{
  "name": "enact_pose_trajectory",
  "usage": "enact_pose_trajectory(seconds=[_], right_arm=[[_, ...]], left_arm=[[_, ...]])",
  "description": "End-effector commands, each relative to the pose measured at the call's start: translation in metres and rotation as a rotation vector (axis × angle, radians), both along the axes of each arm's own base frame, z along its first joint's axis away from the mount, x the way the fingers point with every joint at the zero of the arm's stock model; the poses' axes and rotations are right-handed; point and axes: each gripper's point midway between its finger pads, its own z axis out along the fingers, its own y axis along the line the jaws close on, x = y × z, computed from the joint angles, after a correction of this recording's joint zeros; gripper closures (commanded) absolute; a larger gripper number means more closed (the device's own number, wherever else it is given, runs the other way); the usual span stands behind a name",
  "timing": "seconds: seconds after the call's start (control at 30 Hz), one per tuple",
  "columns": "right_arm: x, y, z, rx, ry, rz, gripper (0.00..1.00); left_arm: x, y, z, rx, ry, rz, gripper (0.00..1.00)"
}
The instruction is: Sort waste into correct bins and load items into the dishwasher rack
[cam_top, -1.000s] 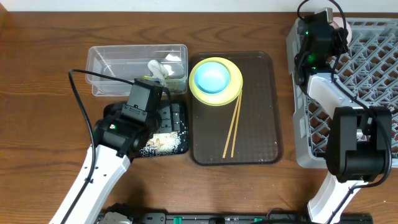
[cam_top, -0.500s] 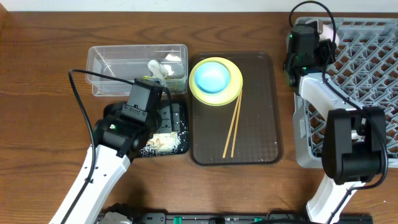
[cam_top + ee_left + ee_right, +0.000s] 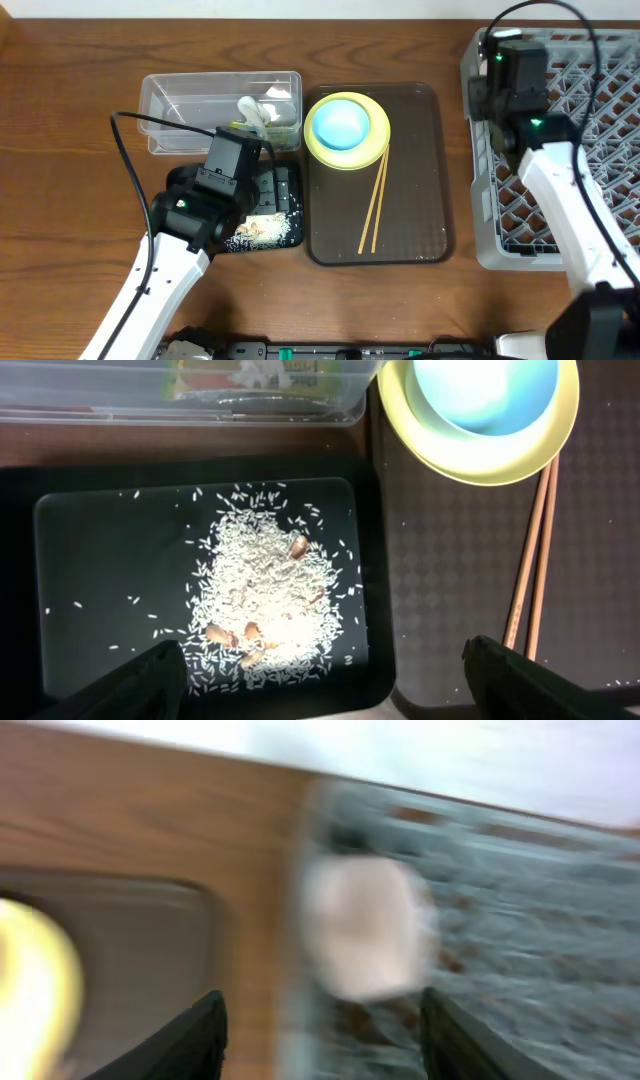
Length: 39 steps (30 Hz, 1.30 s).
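Though blurred, pale cup [image 3: 362,940] beyond right fingers [image 3: 200,1034]

Black tray [image 3: 100,560]: heap of rice [image 3: 265,610] with brown bits, stray grains around | toward counter's far edge: clear tub [image 3: 120,405] holding wrapper [image 3: 205,380], tissue [image 3: 262,372] | toward right edge: brown tray [image 3: 450,580] with blue bowl [image 3: 485,390] on yellow plate [image 3: 480,460], two chopsticks [image 3: 530,550] side by side | left gripper [image 3: 335,685]: fingers [image 3: 140,680] spread wide, nothing held.
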Motion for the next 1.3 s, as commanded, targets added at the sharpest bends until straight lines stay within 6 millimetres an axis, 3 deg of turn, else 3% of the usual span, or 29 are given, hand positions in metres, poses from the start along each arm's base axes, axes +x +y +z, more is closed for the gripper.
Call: enact_pose_trajectory(seconds=[0.0,0.23,0.57,0.73,0.8,0.9,1.0,1.1,1.27], right_arm=[[-0.009,0.072,-0.007,0.381,0.076,0.142,0.42],[-0.014,0.117,-0.056,0.429,0.208,0.173,0.43],[-0.004,0.188,-0.132,0.474,0.286,0.205,0.5],[-0.004,0.2,-0.168,0.468,0.317,0.13,0.62],[-0.004,0.203,-0.177,0.478,0.327,0.114,0.71],[-0.003,0.207,-0.178,0.485,0.32,0.113,0.88],[0.004,0.2,-0.169,0.472,0.281,0.091,0.99],[0.01,0.191,-0.154,0.467,0.244,0.077,0.99],[0.02,0.153,-0.098,0.371,0.12,0.072,0.99]], left_arm=[[-0.001,0.003,-0.002,0.021,0.007,0.003,0.1],[-0.001,0.003,-0.002,0.02,0.006,0.003,0.09],[-0.001,0.003,-0.002,0.022,0.01,0.003,0.1],[-0.001,0.003,-0.002,0.022,0.01,0.003,0.1],[-0.001,0.003,-0.002,0.022,0.01,0.003,0.09],[-0.001,0.003,-0.002,0.022,0.01,0.003,0.09],[-0.001,0.003,-0.002,0.022,0.01,0.003,0.09],[-0.001,0.003,-0.002,0.022,0.01,0.003,0.1],[-0.001,0.003,-0.002,0.022,0.01,0.003,0.1]])
